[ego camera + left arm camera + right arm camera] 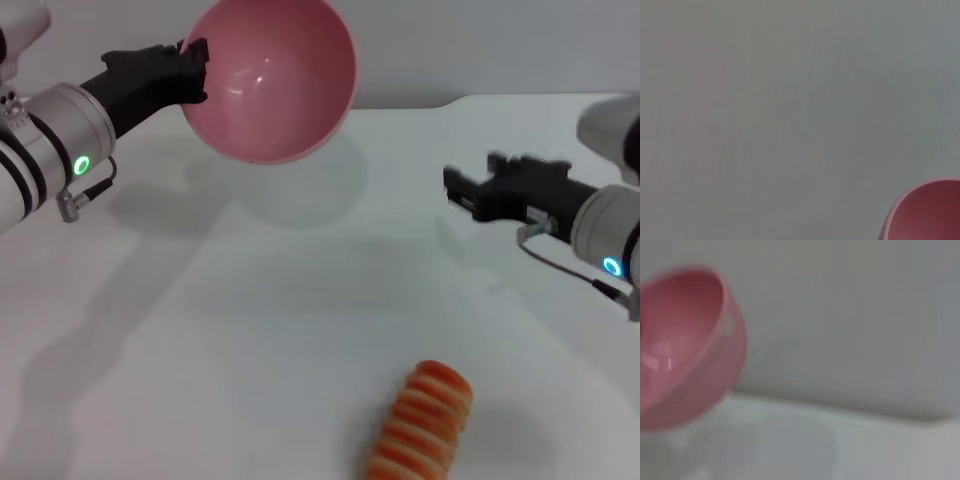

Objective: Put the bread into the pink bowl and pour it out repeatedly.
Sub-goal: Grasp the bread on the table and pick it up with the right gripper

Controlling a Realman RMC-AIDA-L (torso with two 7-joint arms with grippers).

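Left gripper (197, 70) clamps the pink bowl (270, 80) by its rim — raised, tipped toward camera. Right gripper (452, 188) hovers level, jaws apart, empty; bread (422, 422) lies on the table (250, 330).

White table (250, 330) meets a plain pale wall (480, 45)

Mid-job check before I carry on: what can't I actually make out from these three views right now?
- Bread: near end cut off by the head view's lower edge; absent from both wrist views.
- Pink bowl: head view's top edge clips its rim; only a corner shows in left wrist view; blurred in right wrist view.
- Left pincer: its grip on the bowl's rim is hard to resolve.
- Right pincer: finger gap unreadable.
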